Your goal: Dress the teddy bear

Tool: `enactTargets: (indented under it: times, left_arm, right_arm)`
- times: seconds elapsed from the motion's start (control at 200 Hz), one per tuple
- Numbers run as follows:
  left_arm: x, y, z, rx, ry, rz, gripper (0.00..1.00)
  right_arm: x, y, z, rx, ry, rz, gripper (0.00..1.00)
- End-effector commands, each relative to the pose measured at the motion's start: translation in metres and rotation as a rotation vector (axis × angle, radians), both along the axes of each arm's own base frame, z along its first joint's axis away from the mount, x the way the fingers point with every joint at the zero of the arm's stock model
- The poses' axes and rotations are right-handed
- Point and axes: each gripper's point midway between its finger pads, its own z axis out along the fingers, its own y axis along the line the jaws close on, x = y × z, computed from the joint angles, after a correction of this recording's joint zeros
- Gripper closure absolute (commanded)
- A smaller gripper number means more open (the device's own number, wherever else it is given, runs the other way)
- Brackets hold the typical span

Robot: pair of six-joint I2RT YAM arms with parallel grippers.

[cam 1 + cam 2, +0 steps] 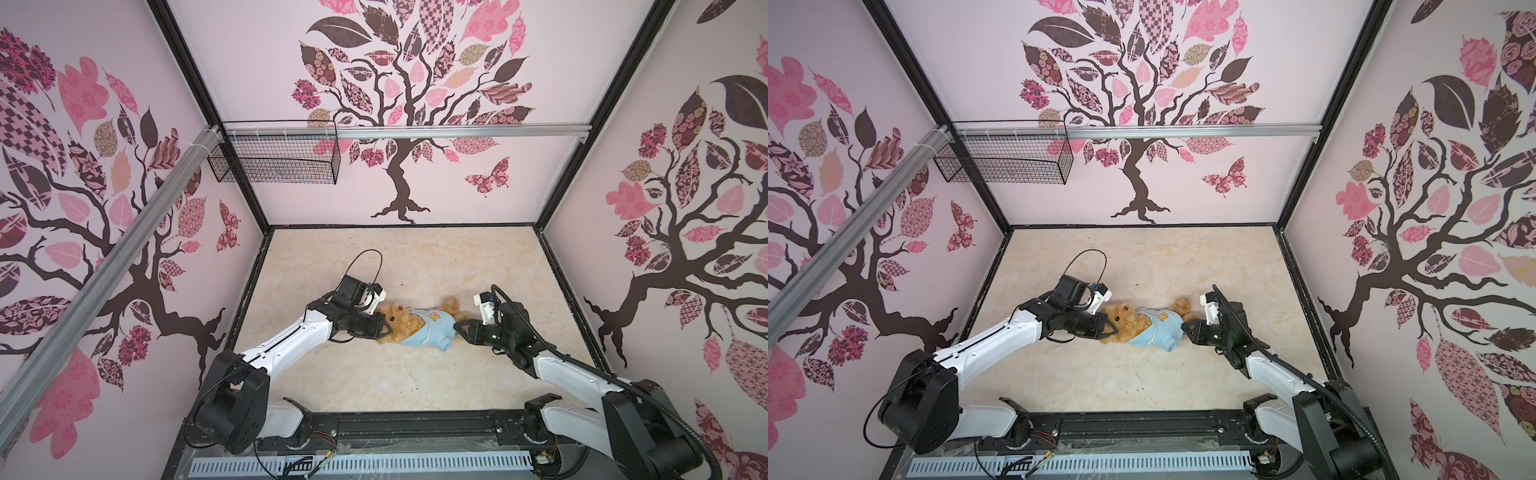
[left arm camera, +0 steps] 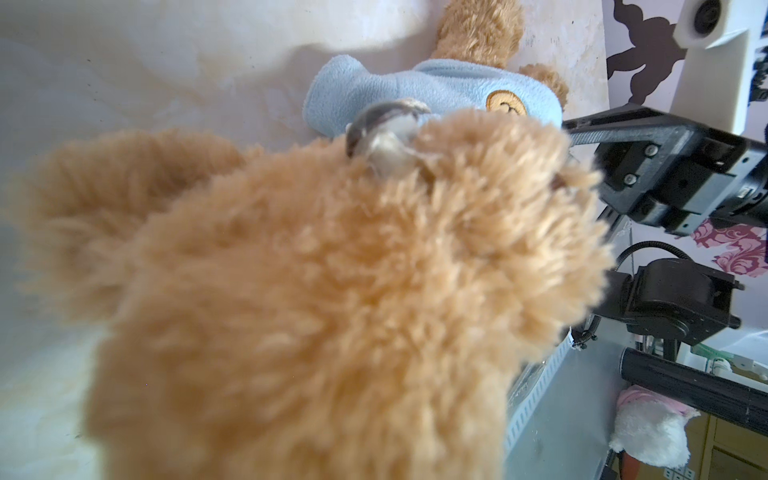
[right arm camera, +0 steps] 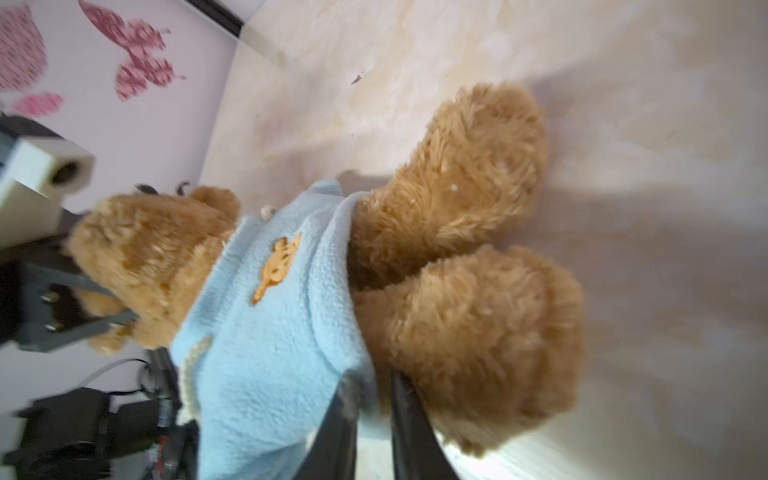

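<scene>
One risk: left claw (image 1: 386, 328) clamped on the head of the golden-brown curly plush teddy bear (image 1: 399, 326) lying on the beige table (image 1: 374, 374), while right claw (image 1: 459, 326), barely parted at the hem of its light blue fleece shirt (image 1: 428, 330), grip unclear, may snag and hike it.

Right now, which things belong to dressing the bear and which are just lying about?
Job: teddy bear, light blue shirt on it, left tool at its head, right tool at the hem.
Lying about: wire basket on the rail.
</scene>
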Motion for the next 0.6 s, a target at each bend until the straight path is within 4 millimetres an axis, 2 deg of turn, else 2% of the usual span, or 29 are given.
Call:
enactTargets:
  times: [0.0, 0.125, 0.21, 0.27, 0.335, 0.415, 0.515, 0.595]
  left_arm:
    - [0.004, -0.002, 0.011, -0.002, -0.043, -0.022, 1.00]
    - [0.003, -0.004, 0.010, -0.007, -0.039, -0.022, 1.00]
    - [0.003, -0.005, 0.011, -0.016, -0.044, -0.016, 1.00]
    - [0.003, -0.005, 0.011, -0.022, -0.041, -0.006, 1.00]
    - [0.003, -0.005, 0.009, -0.027, -0.026, 0.008, 1.00]
    - [0.001, -0.006, 0.007, -0.045, -0.006, 0.030, 0.88]
    - [-0.003, -0.007, 0.008, -0.082, 0.008, 0.059, 0.65]
    - [-0.007, -0.005, 0.013, -0.107, 0.011, 0.078, 0.51]
  right_arm:
    - [0.010, -0.016, 0.029, -0.099, -0.118, -0.058, 0.72]
    - [0.006, -0.010, 0.060, -0.031, -0.215, -0.040, 0.70]
    - [0.002, 0.010, 0.073, 0.036, -0.250, 0.026, 0.70]
    - [-0.002, 0.030, 0.074, 0.033, -0.258, 0.088, 0.70]
    - [-0.007, 0.053, 0.066, 0.001, -0.244, 0.156, 0.70]
    - [-0.011, 0.073, 0.048, -0.012, -0.193, 0.211, 0.73]
    - [-0.018, 0.080, 0.018, -0.012, -0.099, 0.236, 0.79]
    - [-0.029, 0.079, -0.002, -0.026, -0.048, 0.243, 0.83]
